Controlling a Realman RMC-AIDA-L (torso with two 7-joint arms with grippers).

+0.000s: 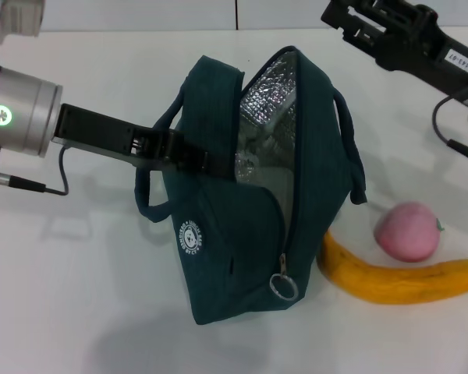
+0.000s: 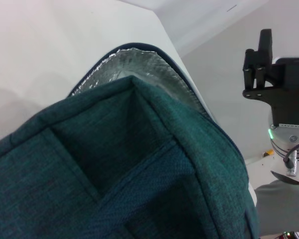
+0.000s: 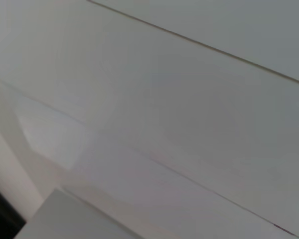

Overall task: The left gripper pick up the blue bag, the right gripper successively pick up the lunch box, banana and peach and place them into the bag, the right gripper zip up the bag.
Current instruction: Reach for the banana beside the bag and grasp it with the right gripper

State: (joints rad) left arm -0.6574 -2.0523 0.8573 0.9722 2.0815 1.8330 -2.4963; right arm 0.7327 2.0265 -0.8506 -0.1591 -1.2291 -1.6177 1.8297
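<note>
The blue bag (image 1: 249, 210) stands in the middle of the white table, its top unzipped and the silver lining (image 1: 269, 101) showing. From the left, my left gripper (image 1: 199, 160) is shut on the bag's near side wall by the handle. The left wrist view is filled with the bag's fabric (image 2: 139, 164). To the right of the bag lie the yellow banana (image 1: 398, 280) and the pink peach (image 1: 405, 231), touching each other. My right gripper (image 1: 335, 14) hangs above the bag's far right, also seen as the right gripper (image 2: 258, 64) in the left wrist view. The lunch box is inside the open bag.
The bag's zipper pull ring (image 1: 282, 287) hangs at its front end. A cable (image 1: 460, 144) trails from the right arm at the right edge. The right wrist view shows only pale wall and table surface.
</note>
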